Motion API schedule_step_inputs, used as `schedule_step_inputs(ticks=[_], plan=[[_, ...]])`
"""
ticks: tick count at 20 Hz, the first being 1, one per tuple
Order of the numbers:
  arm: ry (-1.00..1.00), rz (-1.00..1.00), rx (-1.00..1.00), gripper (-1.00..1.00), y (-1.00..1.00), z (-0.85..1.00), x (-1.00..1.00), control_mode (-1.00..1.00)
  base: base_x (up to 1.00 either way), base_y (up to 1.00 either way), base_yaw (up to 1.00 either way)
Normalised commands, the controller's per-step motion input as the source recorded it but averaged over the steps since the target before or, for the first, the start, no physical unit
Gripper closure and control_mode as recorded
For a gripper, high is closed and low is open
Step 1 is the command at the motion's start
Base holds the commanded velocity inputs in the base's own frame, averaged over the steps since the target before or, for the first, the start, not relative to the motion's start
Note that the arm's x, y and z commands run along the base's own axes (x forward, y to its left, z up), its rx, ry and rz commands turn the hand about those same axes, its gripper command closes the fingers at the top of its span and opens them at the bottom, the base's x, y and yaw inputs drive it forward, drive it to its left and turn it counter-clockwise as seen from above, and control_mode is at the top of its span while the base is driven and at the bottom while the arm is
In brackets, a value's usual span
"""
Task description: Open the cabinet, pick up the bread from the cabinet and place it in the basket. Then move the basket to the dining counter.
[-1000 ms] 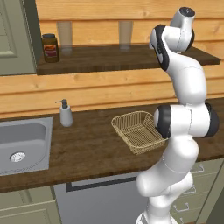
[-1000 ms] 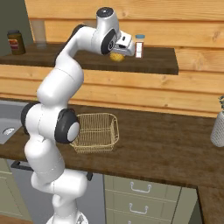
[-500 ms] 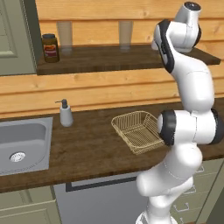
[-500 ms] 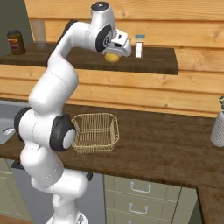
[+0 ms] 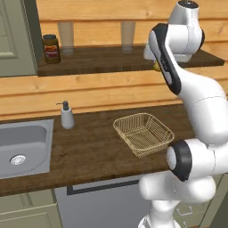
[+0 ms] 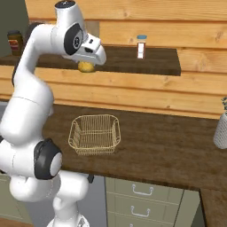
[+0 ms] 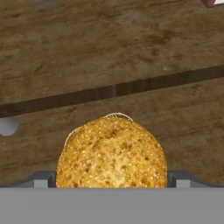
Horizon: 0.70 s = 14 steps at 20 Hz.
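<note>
**Bread held off the shelf, pincer spread around it**

Bread, a round golden sesame-speckled bun, is held in the pincer in front of the dark wood shelf under the plank wall. In the right base view it shows as a yellow lump just below the white hand, at the shelf's front edge; in the left base view a sliver of it peeks out beside the arm's upper link.

The arm rises from the base in front of the desk, bends back at the dark elbow joint, then climbs steeply to shelf height, where the wrist folds over so the hand points toward the shelf. In the hand view the bun stands close in front of the camera, between the two grey fingertips that show at either side of its base. The pincer stands wide apart, one finger to each side of the bun; the pads grip the crust.

Below on the desk, the basket of pale-gold wire mesh sits upright, well apart from the bread. Further out, a small white bottle with a blue cap stands on the shelf to the right, a dark jar at the shelf's left end, a soap dispenser beside the steel sink.
</note>
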Motion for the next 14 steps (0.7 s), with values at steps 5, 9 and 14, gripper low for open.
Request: schedule_step_inputs(ticks=[5, 9, 14], plan=[[0.08, 0.01, 0.00, 1.00, 0.71, -0.96, -1.00, -1.00, 0.00, 0.00, 0.00], [0.09, 0.01, 0.00, 1.00, 0.19, -1.00, -0.88, -1.00, 0.00, 0.00, 0.00], [0.06, 0.03, 0.18, 1.00, -0.05, -0.99, -0.18, -1.00, 0.00, 0.00, 0.00]])
